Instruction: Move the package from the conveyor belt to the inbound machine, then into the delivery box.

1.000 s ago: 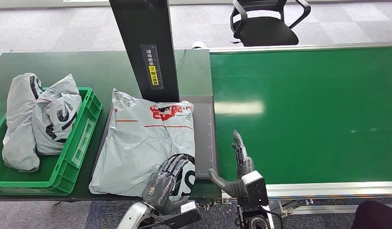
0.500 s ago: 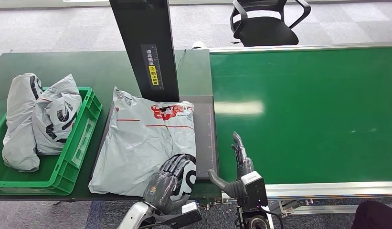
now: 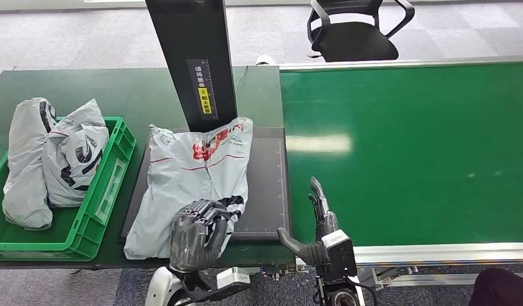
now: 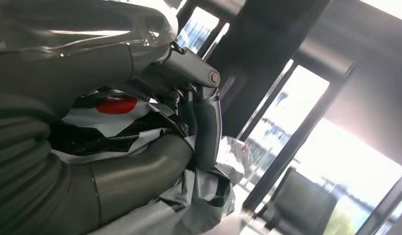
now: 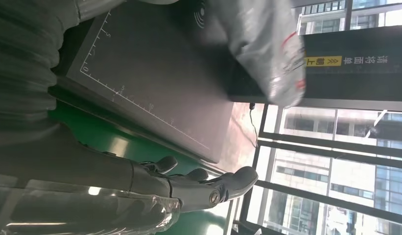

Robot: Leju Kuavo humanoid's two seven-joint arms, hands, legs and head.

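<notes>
The left hand grips the package by its near end on the inbound machine; the right hand hangs spread and empty; lift clear of the delivery box wall before releasing.

Head cam looks down from high on table; wrist cams sit close behind hands; head and right wrist cams share scanner pad.

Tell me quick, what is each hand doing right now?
Left hand: gripping the grey package.
Right hand: open, holding nothing.
</notes>
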